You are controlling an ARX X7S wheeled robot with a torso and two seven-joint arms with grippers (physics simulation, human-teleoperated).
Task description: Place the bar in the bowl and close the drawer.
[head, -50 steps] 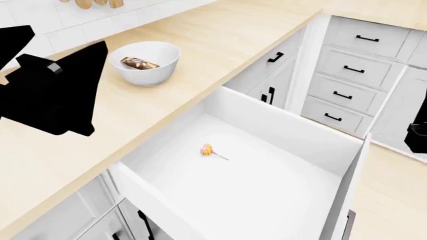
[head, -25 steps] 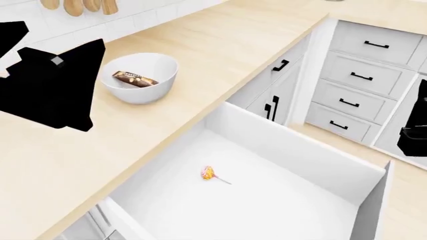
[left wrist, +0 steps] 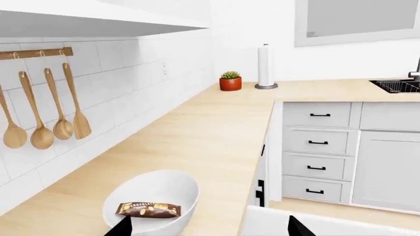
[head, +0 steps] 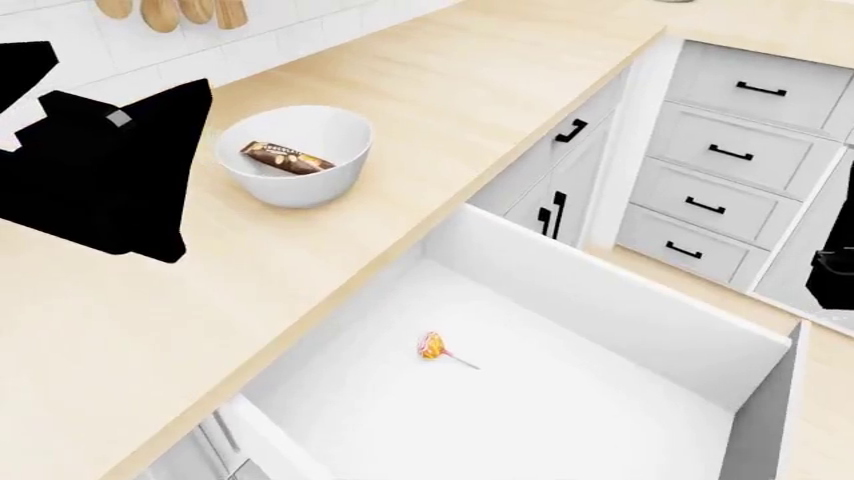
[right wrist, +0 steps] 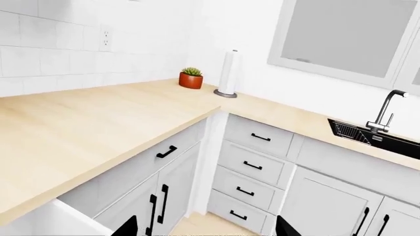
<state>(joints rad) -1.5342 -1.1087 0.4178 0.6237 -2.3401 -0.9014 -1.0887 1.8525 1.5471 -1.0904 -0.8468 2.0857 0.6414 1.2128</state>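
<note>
1. Your black left gripper (head: 100,165) hangs over the light wooden countertop (head: 400,110), just left of the round white bowl (head: 295,155). Its two fingertips sit well apart at the edge of the left wrist view, so it is open and holds nothing.
2. The dark brown wrapped snack bar (head: 287,157) already lies inside that bowl, tilted against the inner wall. That half looks done.
3. Right of and below the bowl, the wide white drawer (head: 561,290) stands pulled far out, with only an orange-yellow lollipop (head: 434,346) on its floor. Closing means pushing its front back toward the bowl's counter.
4. Your right gripper (head: 838,245) is furthest right, beyond the drawer's far side; its tips also stand apart, open and empty. Its arm seems nearer the drawer front.
</note>
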